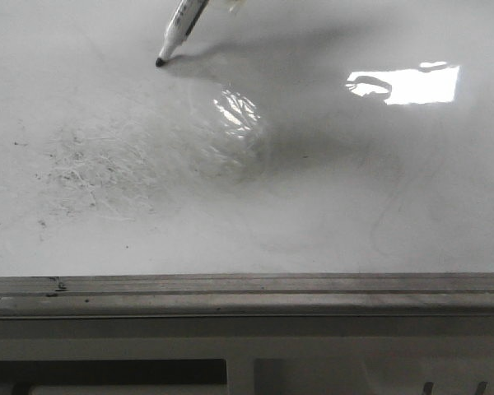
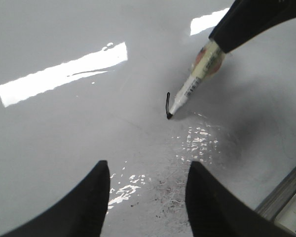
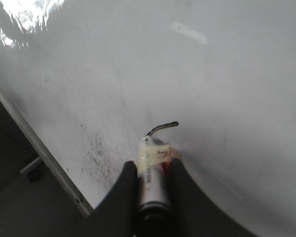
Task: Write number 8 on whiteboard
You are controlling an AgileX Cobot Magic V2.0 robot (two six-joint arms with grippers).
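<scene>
My right fingers (image 3: 150, 180) clench the marker (image 2: 193, 84), its tip touching the whiteboard (image 1: 379, 206) beyond the grey smudges (image 1: 107, 164). Only the 8's (image 2: 167, 103) short first hook is drawn; both loops remain. My left fingers (image 2: 145, 197) hang released.

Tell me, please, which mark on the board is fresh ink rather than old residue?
The short black curved stroke at the marker tip; the grey scratchy smudges are faint, scattered.

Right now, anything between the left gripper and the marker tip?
Only whiteboard: glare and grey smudges, no object. The left wrist view shows it, from the open left gripper up to the marker tip.
</scene>
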